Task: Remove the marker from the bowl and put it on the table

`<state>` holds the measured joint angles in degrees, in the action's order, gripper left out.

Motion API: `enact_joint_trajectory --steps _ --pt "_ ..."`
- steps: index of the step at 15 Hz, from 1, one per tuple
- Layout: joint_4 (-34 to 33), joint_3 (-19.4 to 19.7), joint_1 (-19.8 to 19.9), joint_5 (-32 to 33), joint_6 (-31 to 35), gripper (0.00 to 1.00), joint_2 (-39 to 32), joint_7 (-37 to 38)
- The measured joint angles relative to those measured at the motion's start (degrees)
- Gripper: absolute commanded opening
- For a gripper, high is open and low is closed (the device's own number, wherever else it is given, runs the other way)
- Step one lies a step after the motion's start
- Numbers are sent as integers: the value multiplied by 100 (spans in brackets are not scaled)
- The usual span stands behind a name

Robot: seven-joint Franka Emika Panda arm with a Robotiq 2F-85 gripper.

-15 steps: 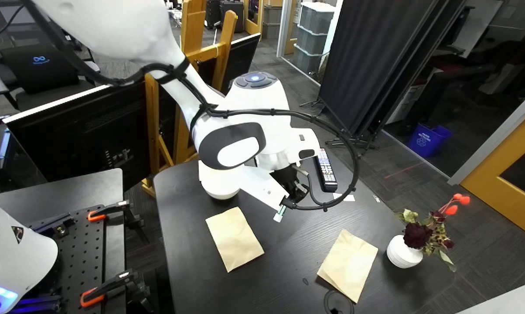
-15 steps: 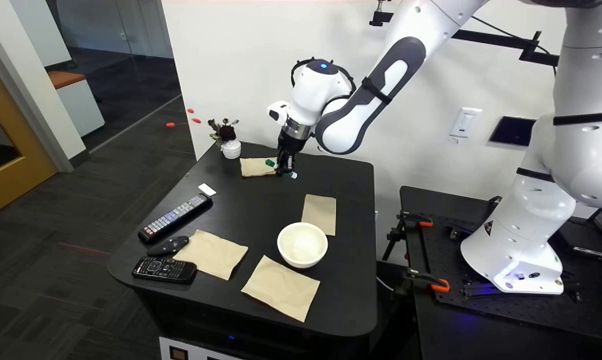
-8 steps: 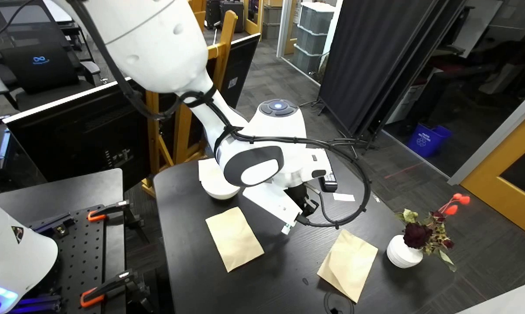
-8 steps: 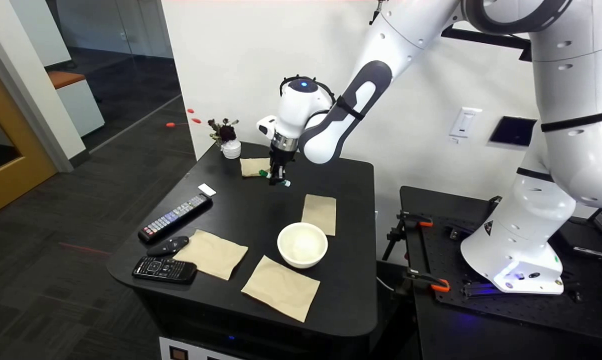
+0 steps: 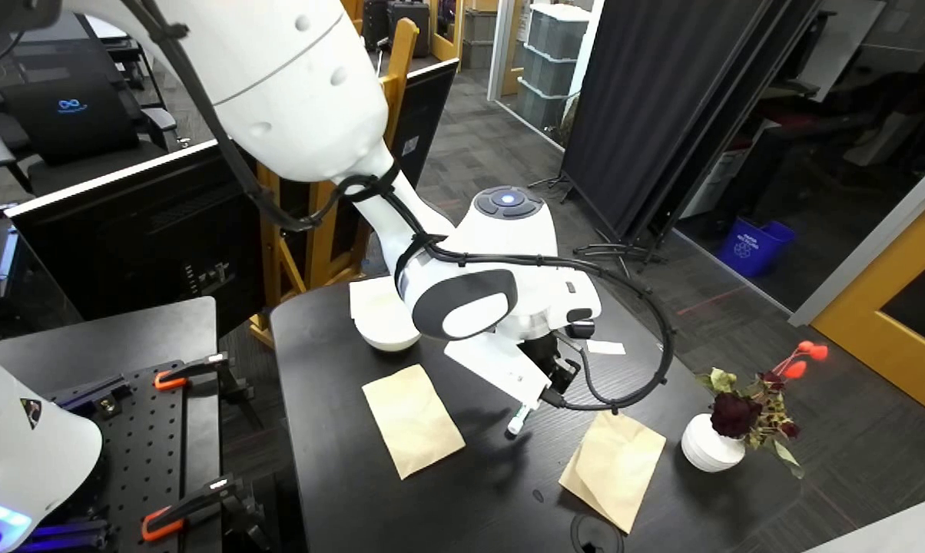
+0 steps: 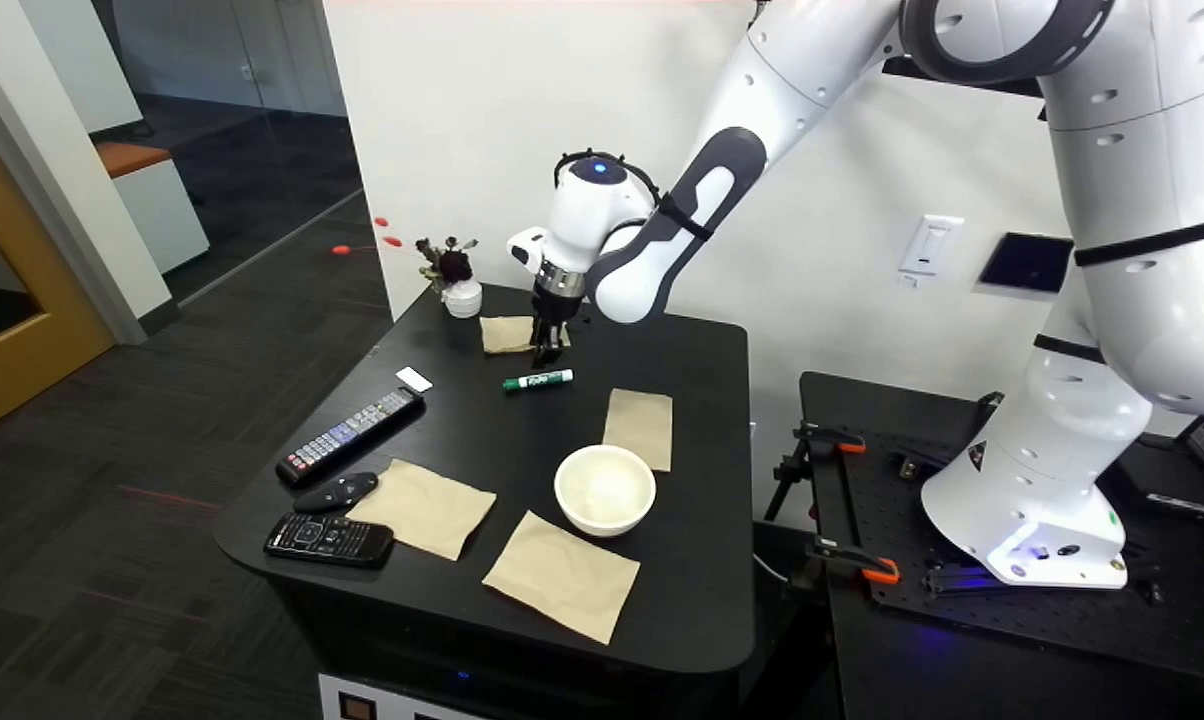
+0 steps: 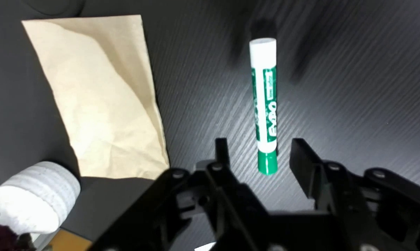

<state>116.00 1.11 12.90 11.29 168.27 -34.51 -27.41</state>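
Observation:
The green and white marker [image 6: 538, 380] lies on the black table [image 6: 507, 425], beyond the bowl. In the wrist view the marker [image 7: 264, 97] lies lengthwise, its green end in line with the gap between the fingers. In an exterior view only its white end [image 5: 517, 422] shows clearly below the wrist. My gripper [image 6: 547, 358] is just above the marker, open and apart from it. In the wrist view the fingers of my gripper [image 7: 260, 143] are spread with nothing between them. The white bowl [image 6: 604, 527] is empty; it is partly hidden by the arm in an exterior view [image 5: 386, 332].
Brown paper pieces [image 6: 562, 577] lie near the bowl, between bowl and marker [image 6: 639, 430], and under the gripper's far side [image 6: 505, 335]. A vase with flowers [image 6: 462, 298] stands at the far corner. Remotes [image 6: 352, 435] and a white card [image 6: 414, 379] lie along one table edge.
The gripper has come down and moved toward the vase side with the marker, then opened. The marker, held in the fingers before, now lies on the table. The bowl has not moved.

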Motion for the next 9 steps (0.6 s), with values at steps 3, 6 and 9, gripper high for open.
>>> enact_joint_trajectory --steps 3,6,9 --pt "25 -70 80 0 1 100 228 -111" --pt "185 -350 302 -12 -2 100 576 -303" --pt "451 -767 598 -128 -77 100 895 -554"
